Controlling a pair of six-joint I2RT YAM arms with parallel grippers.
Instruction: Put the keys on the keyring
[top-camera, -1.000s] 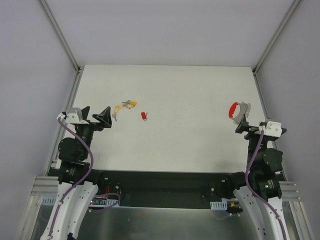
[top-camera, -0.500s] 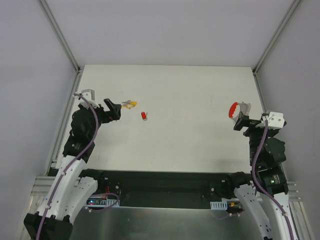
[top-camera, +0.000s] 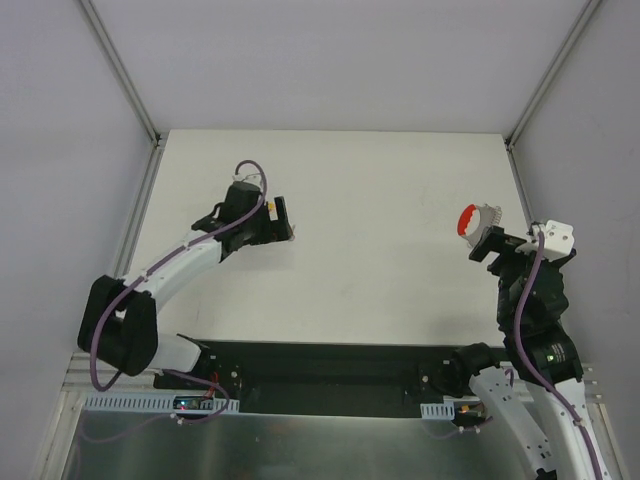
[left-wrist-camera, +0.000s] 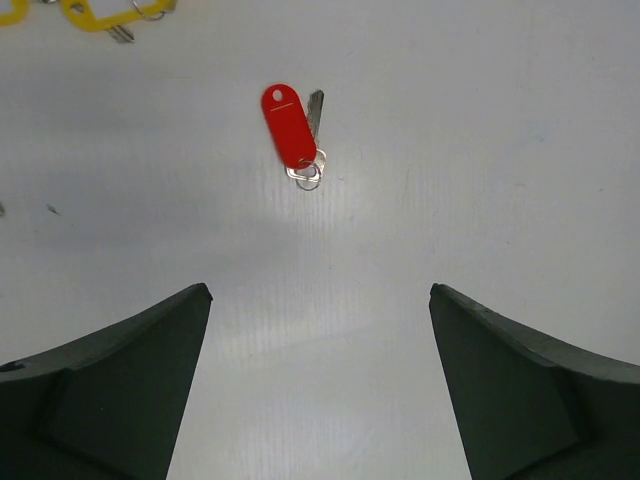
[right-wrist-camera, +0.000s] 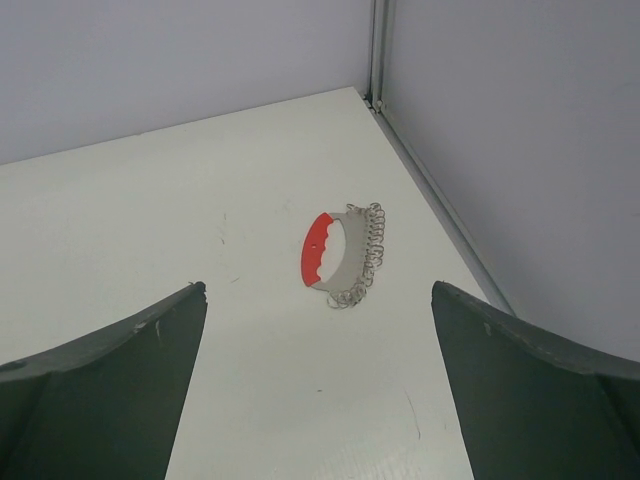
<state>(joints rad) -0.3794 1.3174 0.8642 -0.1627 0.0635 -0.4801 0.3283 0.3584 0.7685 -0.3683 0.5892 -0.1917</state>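
On the white bench (top-camera: 400, 200), I see my left fingers (left-wrist-camera: 110, 390) and right fingers (right-wrist-camera: 100, 390) both spread wide and empty. The keyring (right-wrist-camera: 340, 255) lies flat near the right edge, ahead of the right fingers. A red-tagged key (left-wrist-camera: 290, 130) lies ahead of the left fingers, toward the left edge, with yellow-tagged keys (left-wrist-camera: 100, 12) just beyond.

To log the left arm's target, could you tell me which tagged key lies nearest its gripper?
The red-tagged key, centred ahead of the open left gripper; the yellow-tagged key lies farther off, at the wrist view's upper-left edge.

Overhead – whole table (top-camera: 400, 180), wrist views – close-up patches
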